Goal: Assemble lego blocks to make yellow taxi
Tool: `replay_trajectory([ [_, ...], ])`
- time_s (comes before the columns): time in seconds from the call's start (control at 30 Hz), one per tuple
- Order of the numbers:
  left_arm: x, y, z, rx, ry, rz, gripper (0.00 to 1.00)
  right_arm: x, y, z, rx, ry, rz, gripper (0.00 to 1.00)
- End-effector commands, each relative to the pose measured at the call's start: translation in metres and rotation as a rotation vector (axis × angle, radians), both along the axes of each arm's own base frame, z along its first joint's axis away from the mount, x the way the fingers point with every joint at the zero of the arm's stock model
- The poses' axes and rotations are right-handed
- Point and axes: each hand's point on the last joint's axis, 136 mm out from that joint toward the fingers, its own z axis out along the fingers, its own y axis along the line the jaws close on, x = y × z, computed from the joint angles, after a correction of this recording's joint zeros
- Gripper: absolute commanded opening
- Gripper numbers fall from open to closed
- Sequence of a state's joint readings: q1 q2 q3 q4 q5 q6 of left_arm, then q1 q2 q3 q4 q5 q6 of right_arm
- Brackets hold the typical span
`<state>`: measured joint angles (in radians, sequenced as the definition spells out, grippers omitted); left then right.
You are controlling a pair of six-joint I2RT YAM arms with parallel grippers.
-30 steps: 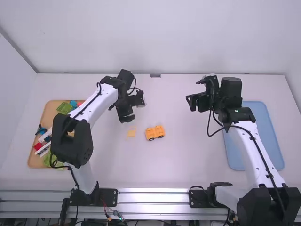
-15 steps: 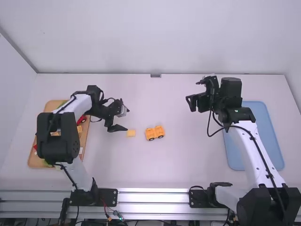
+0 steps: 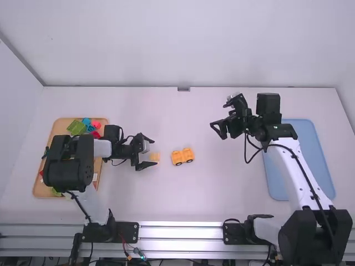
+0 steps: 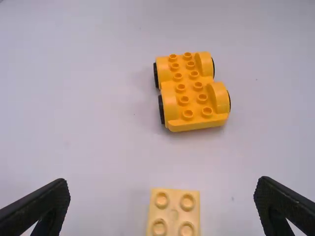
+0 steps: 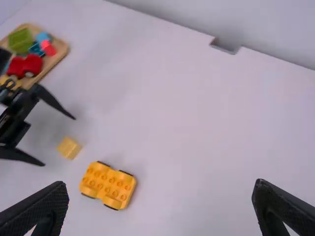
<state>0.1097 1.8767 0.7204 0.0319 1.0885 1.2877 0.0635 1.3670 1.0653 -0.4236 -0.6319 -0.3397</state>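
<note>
Left hand (image 3: 155, 152) open, nothing gripped. Block (image 4: 174, 211) sits just ahead of it on the surface (image 3: 194, 202), about centred between the lines of its two fingers; left is clearly the nearer hand. Block looks squarish from above, can't tell a long axis. Chassis (image 4: 192, 92), yellow, wheels down, studs up, lies beyond block on the same side; long axis runs roughly away from left hand, slightly skewed. Right hand (image 3: 217, 132) open too, empty, farther from block; chassis is below and off to its left.

Likely step: left picks up block, then sets it on chassis. Needs a small forward nudge before closing; overshoot could shove block toward chassis. Tray (image 3: 58, 132) with red car (image 5: 24, 66) and other blocks is behind left hand, partly under its arm. Blue tray (image 3: 313, 166) beside right arm.
</note>
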Motion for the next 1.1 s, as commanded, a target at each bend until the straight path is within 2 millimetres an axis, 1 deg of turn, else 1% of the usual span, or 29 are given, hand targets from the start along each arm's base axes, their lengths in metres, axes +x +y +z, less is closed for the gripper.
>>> replay_trajectory([
  [0.0, -0.006, 0.005, -0.009, -0.05, 0.088, 0.043, 0.99, -0.003, 0.022, 0.004, 0.054, -0.055, 0.187, 0.98],
  [0.1, -0.002, 0.009, -0.017, -0.052, 0.11, 0.056, 1.0, -0.008, 0.034, -0.006, 0.097, -0.071, 0.311, 0.98],
  [0.13, -0.002, 0.009, -0.018, -0.053, 0.114, 0.056, 0.99, -0.009, 0.035, -0.007, 0.103, -0.074, 0.326, 0.98],
  [0.17, 0.0, 0.007, -0.021, -0.06, 0.12, 0.045, 0.98, -0.012, 0.039, -0.01, 0.124, -0.091, 0.379, 0.98],
  [0.23, 0.001, 0.005, -0.026, -0.062, 0.116, 0.013, 0.91, -0.022, 0.046, -0.017, 0.146, -0.145, 0.501, 0.98],
  [0.3, 0.001, 0.005, -0.029, -0.056, 0.111, -0.002, 0.91, -0.027, 0.048, -0.02, 0.152, -0.172, 0.552, 0.98],
  [0.33, 0.002, 0.005, -0.031, -0.053, 0.114, -0.012, 0.88, -0.032, 0.05, -0.023, 0.161, -0.192, 0.594, 0.98],
  [0.37, 0.002, 0.005, -0.031, -0.053, 0.114, -0.012, 0.88, -0.032, 0.05, -0.023, 0.161, -0.192, 0.594, 0.98],
  [0.4, 0.002, 0.005, -0.033, -0.053, 0.119, -0.016, 0.83, -0.035, 0.052, -0.025, 0.162, -0.205, 0.619, 0.98],
  [0.43, 0.003, 0.005, -0.036, -0.049, 0.119, -0.021, 0.73, -0.038, 0.055, -0.028, 0.156, -0.219, 0.648, 0.98],
  [0.6, 0.0, 0.005, -0.042, -0.045, 0.101, -0.026, 0.63, -0.041, 0.067, -0.038, 0.112, -0.218, 0.688, 0.98],
  [0.63, 0.0, 0.005, -0.042, -0.045, 0.098, -0.027, 0.63, -0.041, 0.068, -0.038, 0.109, -0.22, 0.691, 0.98],
  [0.67, -0.001, 0.003, -0.044, -0.041, 0.075, -0.031, 0.58, -0.041, 0.072, -0.041, 0.089, -0.224, 0.701, 0.98],
  [0.73, -0.003, 0.003, -0.047, -0.033, 0.048, -0.028, 0.54, -0.04, 0.078, -0.046, 0.046, -0.223, 0.706, 0.98],
  [0.9, -0.007, 0.001, -0.05, -0.033, 0.036, -0.033, 0.48, -0.038, 0.082, -0.051, 0.01, -0.188, 0.679, 0.98],
  [0.97, -0.007, 0.001, -0.05, -0.033, 0.036, -0.032, 0.43, -0.04, 0.082, -0.051, 0.014, -0.196, 0.692, 0.98],
  [1.07, -0.006, 0.001, -0.048, -0.035, 0.027, -0.037, 0.37, -0.041, 0.082, -0.052, 0.017, -0.198, 0.697, 0.98],
])
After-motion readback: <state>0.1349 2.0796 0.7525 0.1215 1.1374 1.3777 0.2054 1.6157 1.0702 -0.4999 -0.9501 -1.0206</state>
